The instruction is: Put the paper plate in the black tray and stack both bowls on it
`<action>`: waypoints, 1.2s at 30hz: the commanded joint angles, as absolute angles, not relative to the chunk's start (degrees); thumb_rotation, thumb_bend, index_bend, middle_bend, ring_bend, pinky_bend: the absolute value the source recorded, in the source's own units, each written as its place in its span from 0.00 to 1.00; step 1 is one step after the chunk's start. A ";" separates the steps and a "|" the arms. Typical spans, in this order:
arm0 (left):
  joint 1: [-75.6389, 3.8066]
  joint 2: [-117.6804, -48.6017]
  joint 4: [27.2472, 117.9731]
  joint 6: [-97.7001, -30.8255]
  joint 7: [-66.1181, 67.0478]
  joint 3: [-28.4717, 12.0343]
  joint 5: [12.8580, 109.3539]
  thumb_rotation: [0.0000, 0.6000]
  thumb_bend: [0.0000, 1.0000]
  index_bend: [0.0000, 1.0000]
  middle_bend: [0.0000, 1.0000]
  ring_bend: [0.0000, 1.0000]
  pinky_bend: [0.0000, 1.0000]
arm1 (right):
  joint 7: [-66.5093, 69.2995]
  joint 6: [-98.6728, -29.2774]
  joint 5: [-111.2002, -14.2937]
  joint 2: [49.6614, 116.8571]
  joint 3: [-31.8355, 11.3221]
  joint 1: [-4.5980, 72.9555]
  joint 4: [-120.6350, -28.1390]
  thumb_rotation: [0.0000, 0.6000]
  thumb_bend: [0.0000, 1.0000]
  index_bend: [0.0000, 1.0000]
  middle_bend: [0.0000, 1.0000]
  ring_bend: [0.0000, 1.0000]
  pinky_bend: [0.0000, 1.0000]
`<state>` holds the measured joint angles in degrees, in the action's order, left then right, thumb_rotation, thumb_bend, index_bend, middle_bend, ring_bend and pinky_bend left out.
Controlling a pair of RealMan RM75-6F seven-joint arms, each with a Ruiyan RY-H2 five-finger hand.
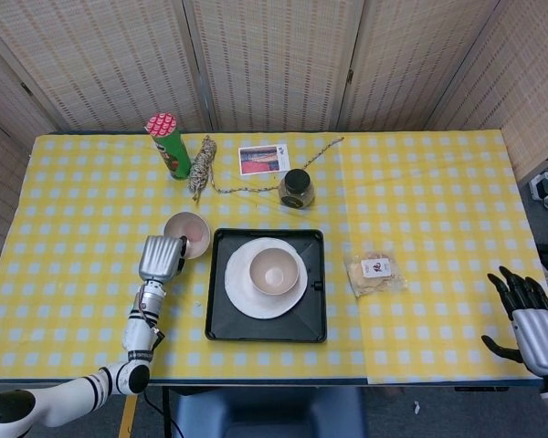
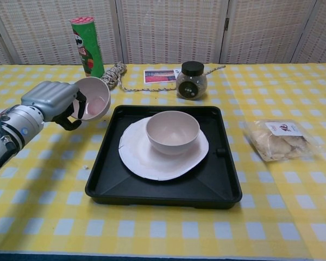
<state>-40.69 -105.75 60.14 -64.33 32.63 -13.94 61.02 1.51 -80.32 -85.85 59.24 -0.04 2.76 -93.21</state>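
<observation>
A black tray (image 1: 218,324) (image 2: 111,187) lies mid-table with the white paper plate (image 1: 239,292) (image 2: 138,155) in it. One pale bowl (image 1: 274,272) (image 2: 173,131) sits upright on the plate. My left hand (image 1: 161,257) (image 2: 50,100) grips the rim of the second bowl (image 1: 188,233) (image 2: 92,98), which is lifted and tilted toward me, just left of the tray's far left corner. My right hand (image 1: 532,326) hangs open at the table's near right edge, holding nothing.
A green chip can (image 1: 168,145) (image 2: 87,49), a twine bundle (image 1: 201,167) (image 2: 113,75), a photo card (image 1: 264,159) and a black-lidded jar (image 1: 297,189) (image 2: 192,80) stand behind the tray. A snack bag (image 1: 374,272) (image 2: 277,140) lies right of it.
</observation>
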 commanded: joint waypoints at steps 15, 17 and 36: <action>-39.63 -102.41 78.32 -72.33 41.23 -11.29 68.11 1.00 0.51 0.70 1.00 1.00 1.00 | 1.17 -81.17 -87.81 59.09 0.90 2.38 -93.77 1.00 0.23 0.00 0.00 0.00 0.00; -39.87 -102.34 81.01 -73.01 43.64 -11.46 68.24 1.00 0.51 0.71 1.00 1.00 1.00 | 1.40 -81.62 -87.96 58.93 0.88 2.21 -93.83 1.00 0.23 0.00 0.00 0.00 0.00; -42.74 -108.99 89.88 -73.76 58.15 -10.77 66.48 1.00 0.52 0.70 1.00 1.00 1.00 | 6.23 -87.10 -92.42 57.19 2.36 -0.34 -93.40 1.00 0.23 0.00 0.00 0.00 0.00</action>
<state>-42.31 -108.27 90.28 -73.99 57.50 -10.72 66.86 6.00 -86.92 -92.26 57.30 2.26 -0.21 -93.50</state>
